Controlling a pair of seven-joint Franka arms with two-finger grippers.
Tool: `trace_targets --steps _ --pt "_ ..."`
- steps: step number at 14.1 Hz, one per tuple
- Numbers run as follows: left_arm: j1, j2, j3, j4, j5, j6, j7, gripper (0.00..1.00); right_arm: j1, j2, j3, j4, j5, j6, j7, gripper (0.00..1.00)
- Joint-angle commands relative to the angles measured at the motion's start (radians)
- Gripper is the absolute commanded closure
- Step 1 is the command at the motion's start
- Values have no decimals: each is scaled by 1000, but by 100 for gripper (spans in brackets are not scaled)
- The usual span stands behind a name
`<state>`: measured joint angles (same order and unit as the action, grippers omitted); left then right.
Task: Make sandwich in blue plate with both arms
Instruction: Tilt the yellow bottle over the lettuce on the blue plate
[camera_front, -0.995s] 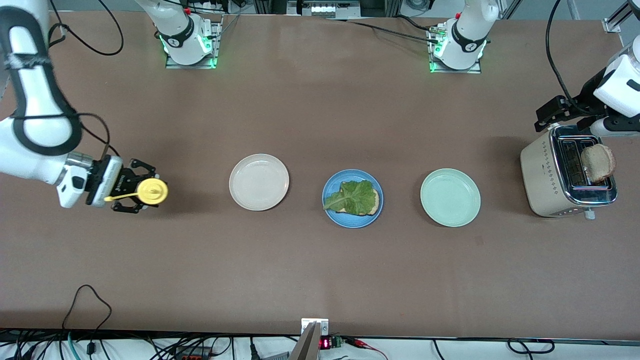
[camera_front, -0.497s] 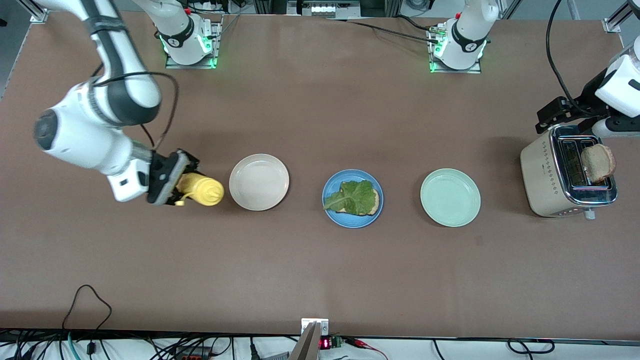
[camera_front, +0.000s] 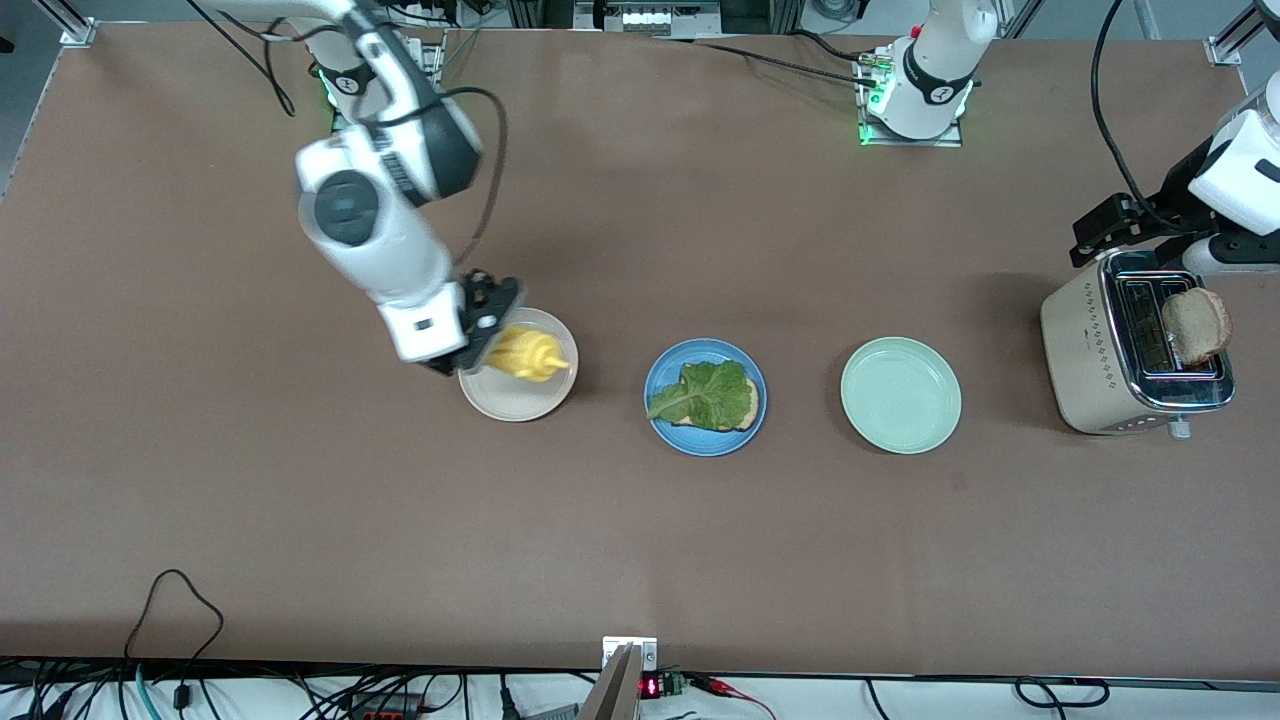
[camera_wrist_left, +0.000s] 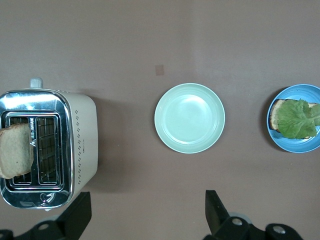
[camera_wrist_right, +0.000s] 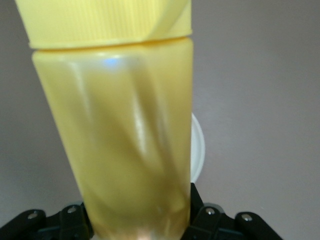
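Carrying step: right gripper (camera_front: 497, 335) clamped on the yellow squeeze bottle (camera_front: 530, 356), held tilted over the cream plate (camera_front: 517, 400), nozzle toward 3 o'clock.
Doing it well: judged best to bring the nozzle over the lettuce leaf (camera_front: 705, 394) before squeezing, bottle tipped downward and grip firm, so nothing drips on the cream plate.
Left gripper (camera_front: 1125, 227): jaws wide and empty, waiting over the toaster (camera_front: 1095, 350) at the left arm's end of the table (camera_front: 640, 560).
Blue plate (camera_front: 668, 430): at table centre, holds one bread slice (camera_front: 748, 402) under the lettuce leaf.
Mint plate (camera_front: 900, 395): at 3 o'clock of the blue plate, nothing in it.
Toaster: second bread slice (camera_front: 1195, 325) stands in one slot; the other slot shows none.
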<state>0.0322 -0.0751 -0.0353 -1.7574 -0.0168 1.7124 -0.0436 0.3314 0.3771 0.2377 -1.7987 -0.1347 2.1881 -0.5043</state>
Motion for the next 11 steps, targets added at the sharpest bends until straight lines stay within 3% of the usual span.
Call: trace_targets --steps 1,6,11 --pt "-2 -3 3 6 -9 -10 16 0 102 86 -12 59 -132 -5 91 100" --pt "-2 -2 5 10 -9 -2 16 0 176 175 -14 108 -232 -7 124 100" --pt "-2 8 9 10 -9 -3 18 0 225 238 -35 171 -244 -5 148 100"
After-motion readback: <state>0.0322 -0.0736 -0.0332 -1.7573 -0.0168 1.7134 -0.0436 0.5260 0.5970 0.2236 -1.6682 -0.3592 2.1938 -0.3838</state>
